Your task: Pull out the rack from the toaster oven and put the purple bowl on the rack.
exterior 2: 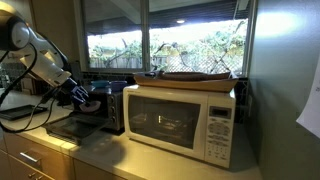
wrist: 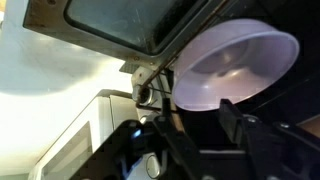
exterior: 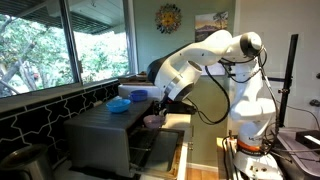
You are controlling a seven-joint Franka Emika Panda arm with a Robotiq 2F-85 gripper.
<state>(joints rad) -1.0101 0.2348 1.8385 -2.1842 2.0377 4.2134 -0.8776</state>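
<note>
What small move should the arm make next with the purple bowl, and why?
Probably back the open gripper away from the purple bowl. The gripper seems to have let go of it, beside the open door; the rack itself I cannot make out.

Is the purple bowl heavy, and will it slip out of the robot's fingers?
Probably light: the purple bowl looks thin-walled and plastic. It seems stiff, since it looks perfectly round. Its surface is smooth and shiny but the fingers have let go of it, so it won't slip out of them.
</note>
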